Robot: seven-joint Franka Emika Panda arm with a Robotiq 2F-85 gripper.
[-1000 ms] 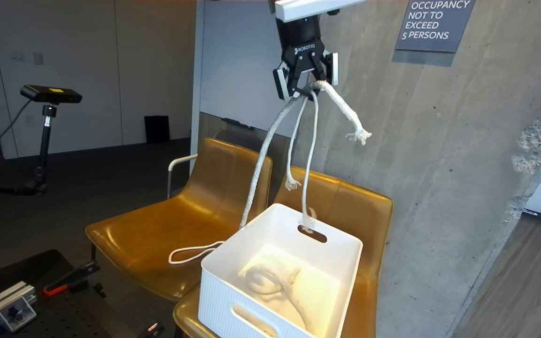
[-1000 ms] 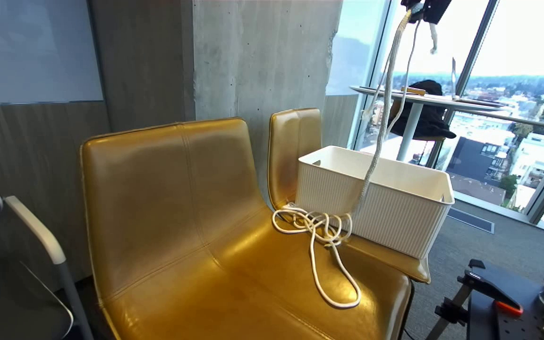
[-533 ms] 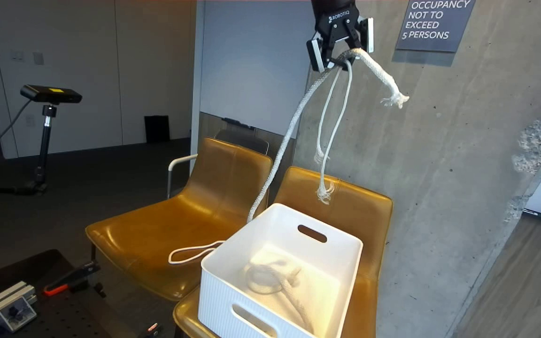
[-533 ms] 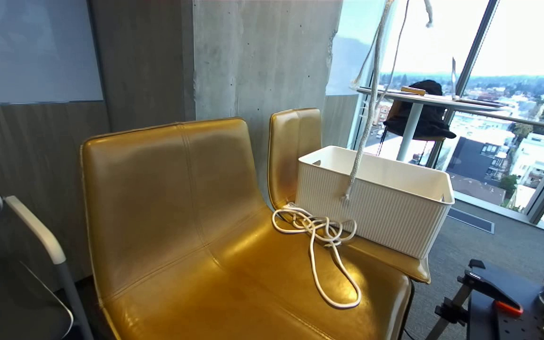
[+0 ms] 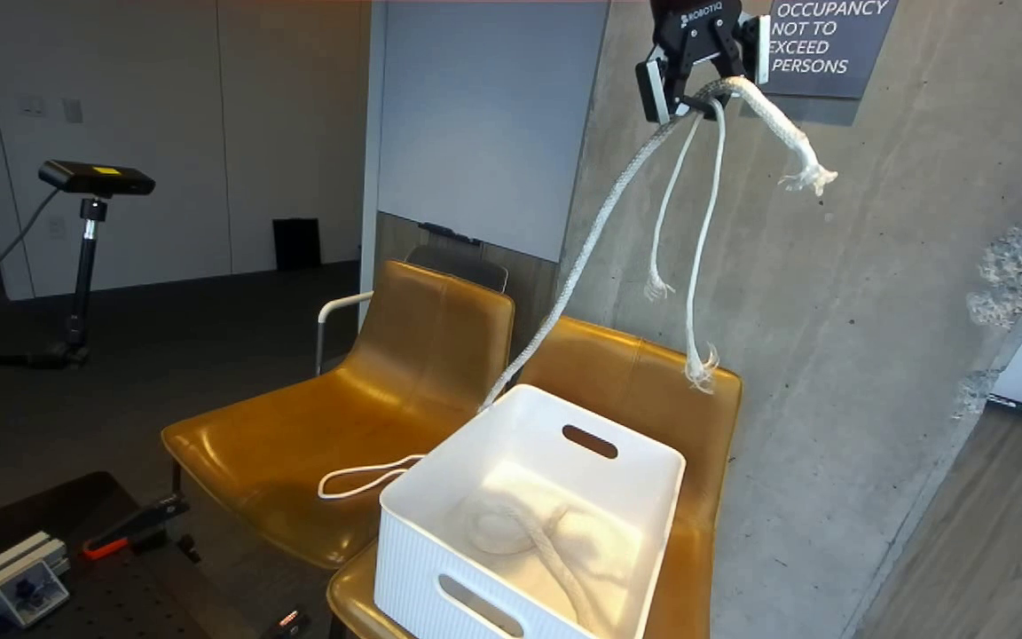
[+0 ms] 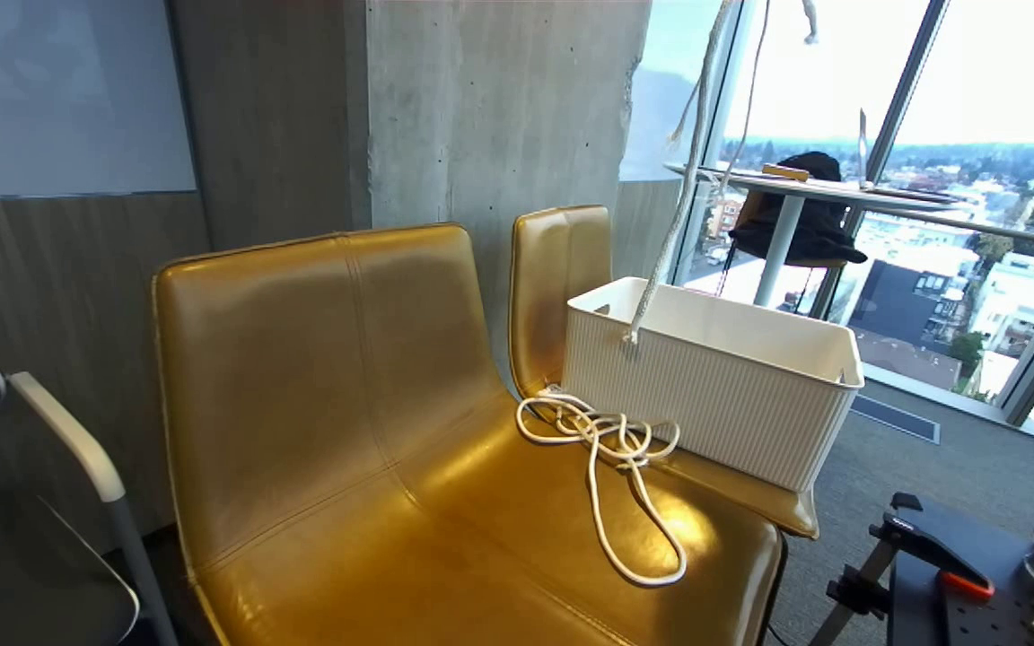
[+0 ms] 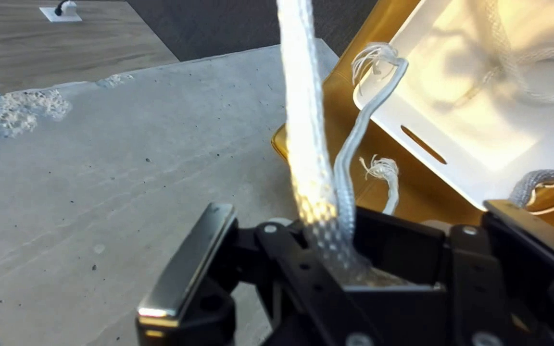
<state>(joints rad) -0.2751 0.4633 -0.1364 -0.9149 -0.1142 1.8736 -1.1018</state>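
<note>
Looking at an exterior view, I have the gripper [image 5: 704,101] well above the white bin [image 5: 409,564], its fingers drawn together with the thick rope [image 5: 583,259] and the thin rope [image 5: 705,217] caught at them; how hard the pads bite, I cannot tell. The thick rope's short end juts out in a firm arc, so I judge it springy; the thin rope hangs limp in two strands.

In an exterior view the gripper is out of frame; the thick rope's lower end hangs outside the white bin.

In the wrist view, the thin rope's frayed ends look poor to grip. Both ropes seem light, soft and tough, though smooth braid may slip, so I'd take hold nearer the thick rope's middle.
</note>
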